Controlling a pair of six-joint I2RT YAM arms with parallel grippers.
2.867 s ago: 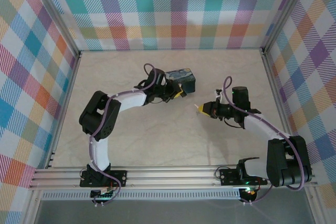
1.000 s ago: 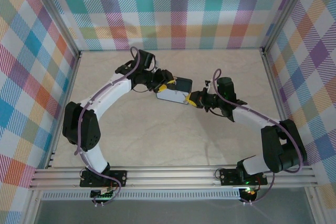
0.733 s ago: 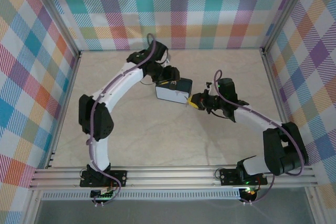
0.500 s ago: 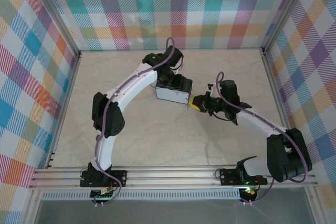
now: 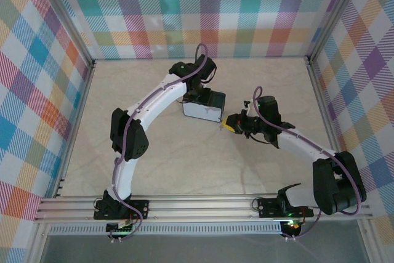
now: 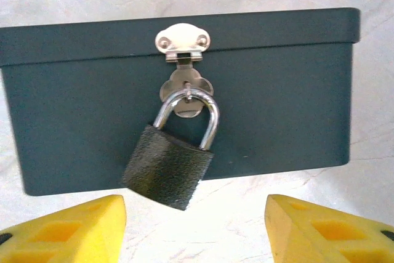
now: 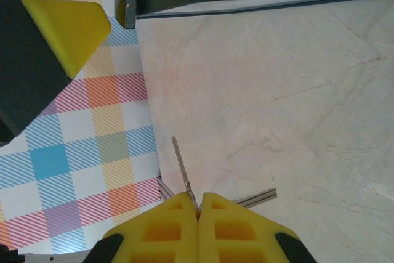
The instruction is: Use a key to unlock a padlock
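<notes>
Robot lab cell, plaid walls [image 5: 209,10] enclosing a marbled table [image 5: 184,164], aluminium rails [image 5: 184,204] carrying two arms [image 5: 154,98].

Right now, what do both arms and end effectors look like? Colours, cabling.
Left arm and right arm: white links, black joint housings, and a purple cable looped along each. Left end effector and right end effector: blocky yellow fingers with recessed pockets, on black bodies.

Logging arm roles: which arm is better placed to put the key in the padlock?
Right. The right claw grips the keys, one blade pointing toward the padlock; the left claw is open, empty.
</notes>
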